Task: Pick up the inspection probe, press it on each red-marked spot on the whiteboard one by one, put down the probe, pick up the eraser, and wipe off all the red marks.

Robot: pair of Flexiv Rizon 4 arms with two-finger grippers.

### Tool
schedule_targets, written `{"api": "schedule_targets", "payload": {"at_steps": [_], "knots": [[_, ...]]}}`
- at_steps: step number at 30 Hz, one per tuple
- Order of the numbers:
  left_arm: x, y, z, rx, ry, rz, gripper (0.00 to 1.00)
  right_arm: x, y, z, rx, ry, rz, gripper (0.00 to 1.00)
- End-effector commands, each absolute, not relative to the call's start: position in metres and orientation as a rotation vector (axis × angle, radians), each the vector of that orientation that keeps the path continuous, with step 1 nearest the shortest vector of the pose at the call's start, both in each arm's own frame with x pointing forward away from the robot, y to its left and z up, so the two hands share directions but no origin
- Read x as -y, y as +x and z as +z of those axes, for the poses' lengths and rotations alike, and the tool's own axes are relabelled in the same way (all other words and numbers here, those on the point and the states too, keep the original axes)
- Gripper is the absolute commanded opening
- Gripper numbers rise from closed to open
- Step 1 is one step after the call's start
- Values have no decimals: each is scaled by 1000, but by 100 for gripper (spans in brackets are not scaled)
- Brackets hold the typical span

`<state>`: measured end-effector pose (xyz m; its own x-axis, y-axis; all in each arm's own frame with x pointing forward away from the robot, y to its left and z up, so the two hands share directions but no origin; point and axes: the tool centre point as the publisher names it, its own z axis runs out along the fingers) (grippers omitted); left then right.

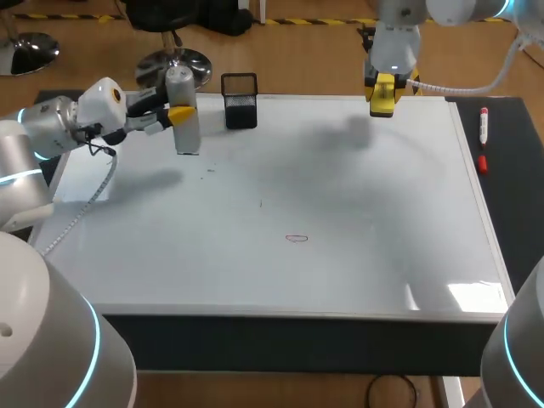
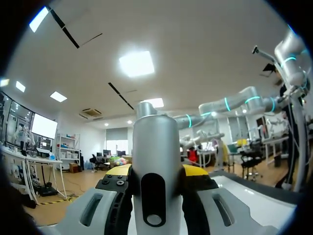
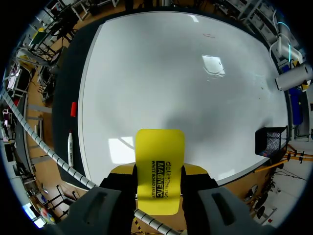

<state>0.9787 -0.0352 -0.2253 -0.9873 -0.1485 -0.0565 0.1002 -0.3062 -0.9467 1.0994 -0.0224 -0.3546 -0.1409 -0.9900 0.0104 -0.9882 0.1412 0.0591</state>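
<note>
**Left pincer**
- Clamped on the inspection probe, one yellow tip on each side of its grey-white barrel.
- The probe stands upright, reaching above and below the fingers.
- Its lower end is well above the whiteboard, near the far left corner.
- A black mesh holder stands just beside this pincer, on the side toward the other arm, at the board's far edge.

**Right pincer**
- Clamped on the yellow eraser, which sticks out ahead of the fingers.
- It is held above the board's far edge, clear of the surface.
- The red mark, a small oval outline, lies well ahead of this pincer on the board and well apart from both pincers.
- Off the board, on the dark worktop to this pincer's outer side, lie a marker and a red cap, near each other.
</note>
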Motion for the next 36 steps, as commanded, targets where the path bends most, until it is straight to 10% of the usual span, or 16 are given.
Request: {"api": "schedule_targets", "payload": {"at_steps": [1,36], "knots": [[25,986,-232,-1738,-59,-2435,0,23,1100,-353,2334,2029,-55,0],[18,991,-234,-1742,-79,-2435,0,-1,1080,-350,2255,2117,-46,0]]}}
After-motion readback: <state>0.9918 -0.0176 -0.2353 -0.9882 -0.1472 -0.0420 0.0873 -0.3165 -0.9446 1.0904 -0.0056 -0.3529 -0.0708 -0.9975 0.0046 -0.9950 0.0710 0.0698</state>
